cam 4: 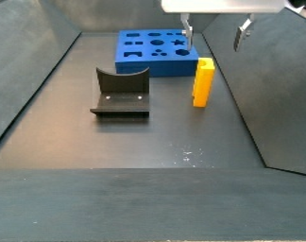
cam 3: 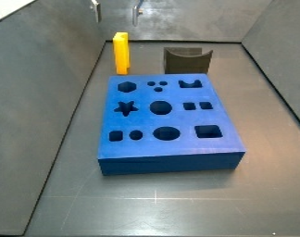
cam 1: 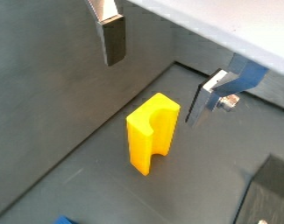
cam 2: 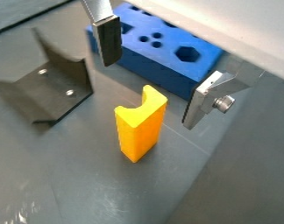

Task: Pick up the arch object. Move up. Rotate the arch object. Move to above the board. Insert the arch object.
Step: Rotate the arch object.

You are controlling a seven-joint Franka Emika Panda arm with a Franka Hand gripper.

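The arch object (cam 1: pixel 152 133) is a small bright yellow block standing upright on the dark floor, its notch running down one side; it shows in both wrist views (cam 2: pixel 141 124) and both side views (cam 3: pixel 120 53) (cam 4: pixel 204 82). The board (cam 3: pixel 165 120) is a thick blue slab with cut-out holes, lying beside the arch object (cam 2: pixel 168 52) (cam 4: pixel 156 52). My gripper (cam 1: pixel 159 74) (cam 2: pixel 154 74) is open and empty, hanging above the arch object with a finger on either side and clear of it. Its fingers show in the side views (cam 3: pixel 117 11) (cam 4: pixel 215 33).
The fixture (cam 4: pixel 120 93), a dark L-shaped bracket, stands on the floor near the board and the arch object (cam 3: pixel 186 60) (cam 2: pixel 45 87). Grey walls (cam 3: pixel 47 56) enclose the work area on the sides.
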